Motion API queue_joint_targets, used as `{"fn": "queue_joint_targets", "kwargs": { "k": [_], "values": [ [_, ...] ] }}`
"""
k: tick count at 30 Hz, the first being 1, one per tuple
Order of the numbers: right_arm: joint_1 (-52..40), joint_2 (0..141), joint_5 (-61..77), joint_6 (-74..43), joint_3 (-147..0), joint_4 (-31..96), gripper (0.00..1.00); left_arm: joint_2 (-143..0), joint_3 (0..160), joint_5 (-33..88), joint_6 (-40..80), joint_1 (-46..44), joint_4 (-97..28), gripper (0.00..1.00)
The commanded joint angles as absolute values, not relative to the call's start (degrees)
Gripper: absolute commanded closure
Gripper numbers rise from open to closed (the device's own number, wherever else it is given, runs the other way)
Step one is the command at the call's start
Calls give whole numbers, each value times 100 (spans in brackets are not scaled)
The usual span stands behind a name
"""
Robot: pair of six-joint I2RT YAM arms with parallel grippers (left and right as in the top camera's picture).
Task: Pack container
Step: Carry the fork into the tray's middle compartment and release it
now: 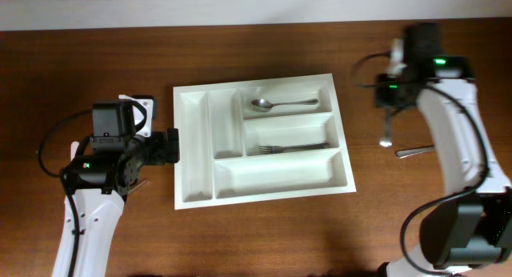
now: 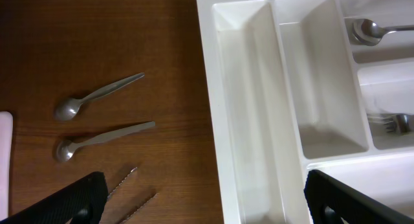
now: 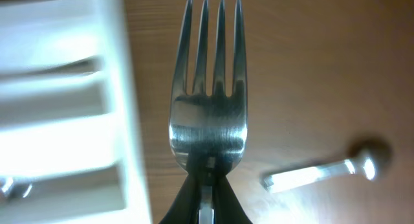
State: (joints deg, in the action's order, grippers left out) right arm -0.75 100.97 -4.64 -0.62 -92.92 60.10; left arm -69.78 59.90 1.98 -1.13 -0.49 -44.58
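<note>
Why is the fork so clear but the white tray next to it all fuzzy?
Right wrist view: the fork sits close and in focus, while the container and the cutlery piece on the table behind it are blurred. Overhead view: the container looks crisp.

A brown wooden desk (image 1: 264,237) lies under everything, with a pale wall strip (image 1: 240,5) along its far edge. A silver metal fork (image 3: 207,114) stands gripped by its neck in the right jaws, tines pointing ahead of them. On the desk to the right of those jaws lies a blurred metal cutlery piece (image 3: 323,169), apart from the fork.

Ahead of the left jaws and to their left in the wrist view, two small metal spoons (image 2: 97,98) (image 2: 97,140) lie side by side, bowls leftward. Just inside the left finger of those jaws, two serrated metal knife tips (image 2: 123,179) (image 2: 139,204) show. A flat white object (image 2: 5,159) sits at the far left edge.
</note>
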Motion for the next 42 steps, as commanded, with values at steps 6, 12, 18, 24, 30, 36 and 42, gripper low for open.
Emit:
{"fn": "queue_joint_targets", "kwargs": {
  "k": [6,12,18,24,30,36,42],
  "values": [
    [-1358,10001,257,2950,-9441,6071,96,-6980,6123,261,-224,-71,-4477,1],
    [-1682,10001,720,4075,-9441,6066,96,-6980,6123,261,-224,-71,-4582,1],
    [-1682,10003,760,4644,-9441,6071,96,-6980,6123,259,-224,-71,-4578,1],
    [-1686,10162,1575,6495,-9417,6447,96,-6980,6123,259,-224,-71,-4571,1],
    [-1693,10726,1767,6630,-9384,6683,96,-6980,6123,259,-222,-71,-4571,1],
    [-1726,11126,1953,6755,-9382,6737,96,-6980,6123,259,-224,-71,-4569,1],
    [-1837,11382,1953,6847,-9380,6711,96,-6980,6123,259,-224,-71,-4569,1]
  ]
}}
